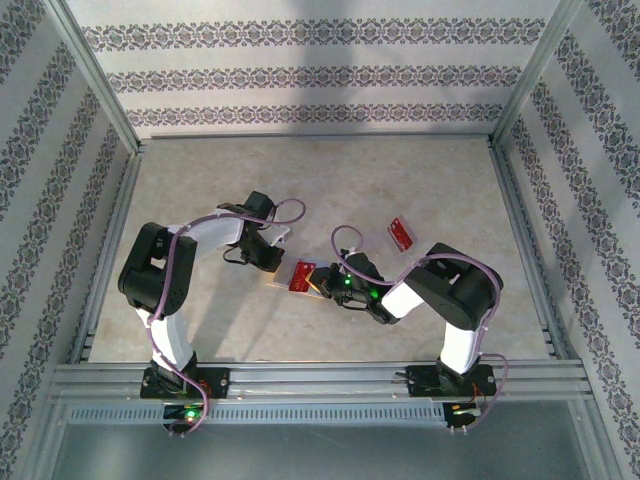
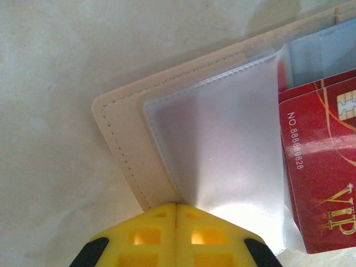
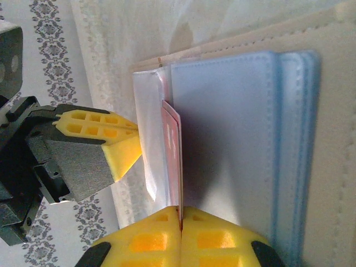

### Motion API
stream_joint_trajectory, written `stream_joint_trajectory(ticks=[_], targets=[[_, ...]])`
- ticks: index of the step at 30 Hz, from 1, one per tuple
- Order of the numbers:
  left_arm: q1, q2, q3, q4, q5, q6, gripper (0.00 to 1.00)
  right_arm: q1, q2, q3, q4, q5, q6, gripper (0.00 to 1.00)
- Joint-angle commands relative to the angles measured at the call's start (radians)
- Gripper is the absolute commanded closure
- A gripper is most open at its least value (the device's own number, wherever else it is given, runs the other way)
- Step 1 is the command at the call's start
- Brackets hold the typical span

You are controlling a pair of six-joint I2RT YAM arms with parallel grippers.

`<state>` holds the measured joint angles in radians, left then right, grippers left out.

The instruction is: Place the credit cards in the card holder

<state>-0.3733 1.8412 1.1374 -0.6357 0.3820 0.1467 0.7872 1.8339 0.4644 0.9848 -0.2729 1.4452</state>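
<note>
Red credit card pinched by right end effector

Tan card holder open mid-table; red VIP card over its inside; second red card apart.

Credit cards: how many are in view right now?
2. The first card is at the card holder, its edge pinched by the fingers of the right gripper. The second card lies apart on the table. More may be hidden inside sleeves.
</note>
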Motion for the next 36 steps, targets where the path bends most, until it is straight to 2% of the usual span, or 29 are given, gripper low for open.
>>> stream_joint_trajectory(ticks=[1,9,20,36], targets=[[-0.026,0.022,-0.021,-0.015,-0.021,0.005,1.0,-0.012,-0.012,-0.029,-0.043,0.017,0.007,1.0],[-0.027,0.027,-0.019,-0.015,-0.017,0.003,1.0,-0.011,0.001,-0.022,-0.039,0.016,0.006,1.0],[-0.026,0.028,-0.017,-0.017,-0.017,0.004,1.0,-0.026,0.056,0.072,-0.064,-0.018,-0.008,1.0],[-0.026,0.03,-0.014,-0.019,-0.014,0.004,1.0,-0.036,0.09,0.065,-0.016,0.0,-0.038,1.0]])
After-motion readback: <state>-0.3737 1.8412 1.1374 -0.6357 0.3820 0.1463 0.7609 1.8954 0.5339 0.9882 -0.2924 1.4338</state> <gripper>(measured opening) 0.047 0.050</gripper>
